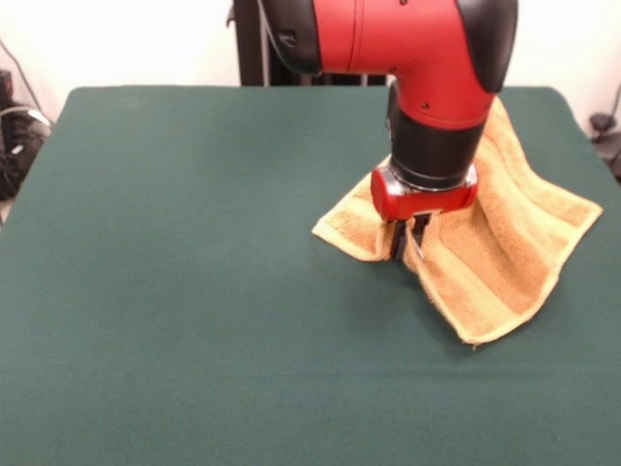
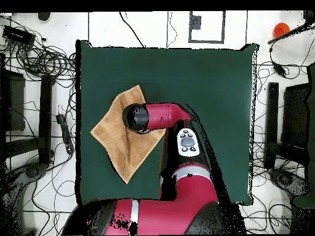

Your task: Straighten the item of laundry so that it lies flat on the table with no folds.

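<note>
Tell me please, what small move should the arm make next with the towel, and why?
Probably draw the pinched part sideways and low toward the open table. The end effector stands at the towel, where a ridge of cloth rises around it, so the towel is not yet flat. Whether the cloth is truly gripped is hard to see, so the pull should be slow.

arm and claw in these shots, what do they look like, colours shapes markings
The arm has glossy red rounded shells with black joint caps. Its wrist is a black cylinder ending in a red collar with a silver edge. Below that, the claw shows thin dark fingers. In the overhead view, a pale oval button panel sits on a red link. No markings can be read.
</note>
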`<act>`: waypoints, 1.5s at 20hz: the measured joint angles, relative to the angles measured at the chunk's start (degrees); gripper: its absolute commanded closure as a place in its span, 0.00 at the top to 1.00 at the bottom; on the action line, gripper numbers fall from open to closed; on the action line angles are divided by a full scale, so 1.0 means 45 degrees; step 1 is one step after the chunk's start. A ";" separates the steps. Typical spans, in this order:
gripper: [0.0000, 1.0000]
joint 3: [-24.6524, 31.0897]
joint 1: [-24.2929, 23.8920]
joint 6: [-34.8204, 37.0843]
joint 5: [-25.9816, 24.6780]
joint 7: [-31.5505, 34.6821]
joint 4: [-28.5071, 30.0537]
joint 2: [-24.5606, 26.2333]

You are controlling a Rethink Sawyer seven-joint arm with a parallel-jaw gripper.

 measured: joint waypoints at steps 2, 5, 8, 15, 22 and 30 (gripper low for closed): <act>0.00 0.0000 -0.0007 0.0000 -0.0008 0.0000 -0.0052 0.0012; 0.00 0.0000 -0.0021 0.0000 -0.0124 0.0000 -0.0173 0.0045; 0.00 0.0000 -0.0033 0.0008 -0.0206 0.0000 -0.0317 0.0100; 0.00 0.0006 -0.0121 0.0125 -0.0457 0.0000 -0.0690 0.0177; 0.00 0.0013 -0.0275 0.0123 -0.0827 0.0000 -0.1000 0.0224; 0.00 0.0018 -0.0294 0.0123 -0.1184 0.0000 -0.1240 0.0252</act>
